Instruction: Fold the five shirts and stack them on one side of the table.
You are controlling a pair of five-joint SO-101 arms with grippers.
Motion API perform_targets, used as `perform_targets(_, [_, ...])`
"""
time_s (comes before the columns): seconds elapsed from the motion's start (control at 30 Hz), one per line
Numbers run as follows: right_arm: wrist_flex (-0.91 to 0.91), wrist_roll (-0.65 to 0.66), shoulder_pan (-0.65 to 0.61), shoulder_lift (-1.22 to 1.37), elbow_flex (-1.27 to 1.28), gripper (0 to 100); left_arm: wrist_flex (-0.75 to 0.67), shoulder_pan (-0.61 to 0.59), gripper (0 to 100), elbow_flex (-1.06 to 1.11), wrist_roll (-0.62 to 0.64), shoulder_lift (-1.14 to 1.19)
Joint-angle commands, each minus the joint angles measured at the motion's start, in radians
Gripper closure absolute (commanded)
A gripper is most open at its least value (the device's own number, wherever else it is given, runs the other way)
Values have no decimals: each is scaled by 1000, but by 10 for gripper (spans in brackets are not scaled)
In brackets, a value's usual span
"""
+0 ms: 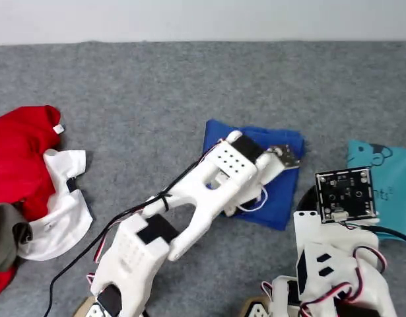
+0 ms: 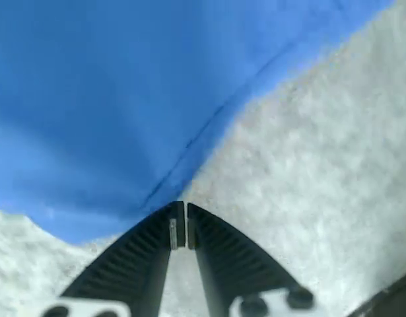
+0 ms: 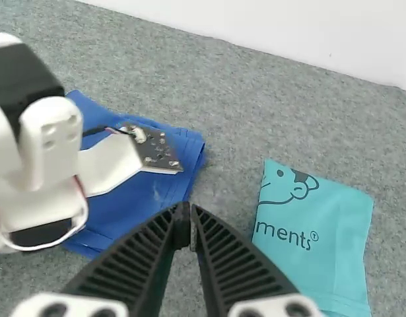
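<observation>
Left wrist view: left gripper (image 2: 180, 214) jaws together, tips at the blue shirt (image 2: 123, 99) hem, shirt dead ahead. It's nearer; right gripper (image 3: 190, 216) also closed, beside the blue shirt.

Grey felt table (image 1: 156, 86) bears blue shirt (image 1: 285, 197), teal shirt (image 1: 387, 181), red-white shirt heap (image 1: 28, 165)

Print shows on one item only: the teal shirt (image 1: 384, 181), at the right edge of the high view. In the right wrist view, the teal shirt (image 3: 315, 228) carries dark lettering (image 3: 286, 232). Just the end of a word shows, followed by a small circled mark. A cartoon animal head (image 3: 286, 183) sits just beside it. The white tag (image 1: 57, 129) on the red shirt (image 1: 21, 155), upper left of the high view, is too small to read.
</observation>
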Motion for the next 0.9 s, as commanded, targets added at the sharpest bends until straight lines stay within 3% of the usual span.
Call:
perform_targets(0.0, [-7, 6, 12, -2, -54, 990, -34, -15, 987, 33, -14, -83])
perform_targets(0.33, [-7, 8, 12, 4, -54, 990, -8, -170, 987, -157, -6, -164])
perform_targets(0.7, [-7, 8, 12, 7, -41, 990, 8, -153, 987, -130, -6, 147])
perform_targets(0.87, [-54, 5, 5, 10, 63, 990, 18, -201, 987, -225, 35, 60])
